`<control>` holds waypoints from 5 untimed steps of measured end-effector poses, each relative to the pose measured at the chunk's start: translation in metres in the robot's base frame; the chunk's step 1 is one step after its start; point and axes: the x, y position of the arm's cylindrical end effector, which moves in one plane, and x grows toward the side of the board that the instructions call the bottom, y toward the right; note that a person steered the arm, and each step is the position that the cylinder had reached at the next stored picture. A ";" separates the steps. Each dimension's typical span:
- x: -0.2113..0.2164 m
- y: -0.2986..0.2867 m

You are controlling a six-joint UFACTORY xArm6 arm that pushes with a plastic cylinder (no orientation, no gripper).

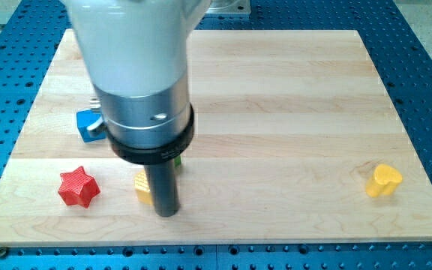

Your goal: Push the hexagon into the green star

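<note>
My tip rests on the board near the view's bottom, left of centre. A yellow block, probably the hexagon, sits just left of the rod and touches it; the rod hides its right part. A sliver of a green block, probably the green star, peeks out just right of the rod, under the arm's black collar. Most of it is hidden.
A red star lies left of the yellow block. A blue block sits further up at the left, partly behind the arm. A yellow heart lies at the right. The wooden board rests on a blue perforated table.
</note>
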 end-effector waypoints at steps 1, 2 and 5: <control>0.025 -0.013; 0.010 -0.013; -0.002 -0.038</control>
